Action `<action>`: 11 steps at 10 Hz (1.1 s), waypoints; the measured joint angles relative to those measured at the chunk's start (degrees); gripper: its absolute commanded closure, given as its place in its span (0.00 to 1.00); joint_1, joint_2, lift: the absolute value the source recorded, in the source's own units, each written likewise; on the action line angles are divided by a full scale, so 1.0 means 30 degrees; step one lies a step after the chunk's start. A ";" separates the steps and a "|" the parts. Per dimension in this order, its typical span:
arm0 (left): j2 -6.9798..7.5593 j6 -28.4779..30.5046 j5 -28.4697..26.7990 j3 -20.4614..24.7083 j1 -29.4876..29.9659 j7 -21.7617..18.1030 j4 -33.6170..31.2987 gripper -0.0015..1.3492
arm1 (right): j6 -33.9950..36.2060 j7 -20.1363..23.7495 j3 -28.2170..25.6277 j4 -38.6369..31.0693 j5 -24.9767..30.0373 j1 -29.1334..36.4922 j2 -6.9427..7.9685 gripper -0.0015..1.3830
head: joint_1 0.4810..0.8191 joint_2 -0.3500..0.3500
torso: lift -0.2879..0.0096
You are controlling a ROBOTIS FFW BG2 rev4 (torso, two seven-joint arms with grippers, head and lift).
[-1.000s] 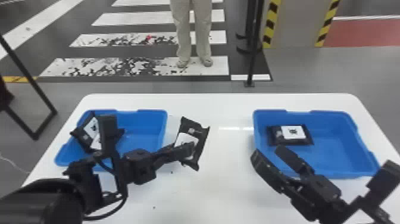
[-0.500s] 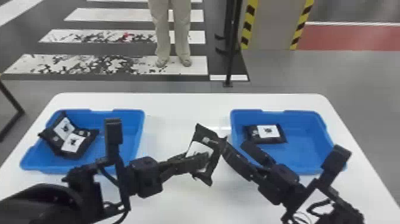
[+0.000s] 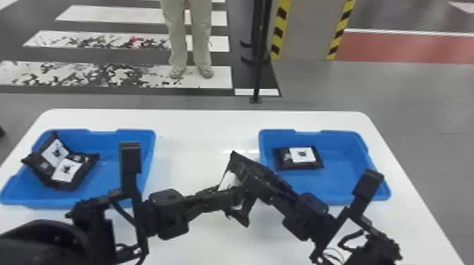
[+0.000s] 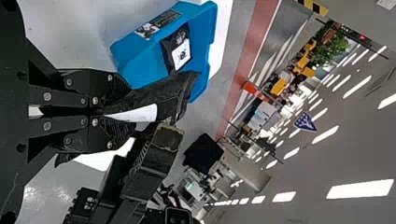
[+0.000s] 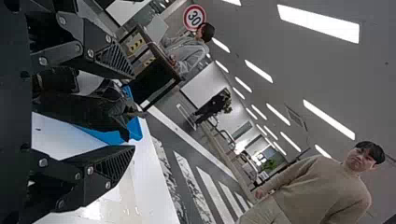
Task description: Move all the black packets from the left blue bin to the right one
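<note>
Between the bins, my left gripper (image 3: 229,195) is shut on a black packet (image 3: 230,178) held above the table. In the left wrist view my left gripper (image 4: 109,112) pinches the packet (image 4: 161,100) at one end. My right gripper (image 3: 255,183) reaches the same packet from the other side; in the right wrist view my right gripper (image 5: 133,112) stands open with the packet (image 5: 79,109) between its fingers. Two black packets (image 3: 76,172) with white labels lie in the left blue bin (image 3: 109,204). The right blue bin (image 3: 352,183) holds a packet (image 3: 302,156) near its left wall.
The white table (image 3: 208,123) carries both bins with a wide gap between them, where the two arms meet. A dark pole (image 3: 259,63) stands on the floor behind the table.
The left gripper has carried its packet rightward to between the bins. The right gripper has moved left until its open fingers came around the packet. The head view has shifted.
</note>
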 measured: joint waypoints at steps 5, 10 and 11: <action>-0.0053 -0.0300 0.0657 -0.0001 0.0100 0.0379 0.0000 0.21 | -0.0241 0.0005 0.0137 0.0189 -0.0564 0.0006 0.0043 0.92 | 0.63 0.42 | 0.50; -0.0322 -0.0772 0.1408 0.1052 0.1547 0.0410 -0.0704 0.12 | -0.0500 -0.0241 -0.1469 0.2250 -0.0185 -0.1968 -0.0293 0.92 | 0.63 0.35 | 0.50; -0.0423 -0.0865 0.1409 0.1543 0.2008 0.0410 -0.1167 0.12 | -0.0500 -0.0332 -0.1989 0.3346 0.0323 -0.2863 -0.0488 0.92 | 0.63 0.34 | 0.50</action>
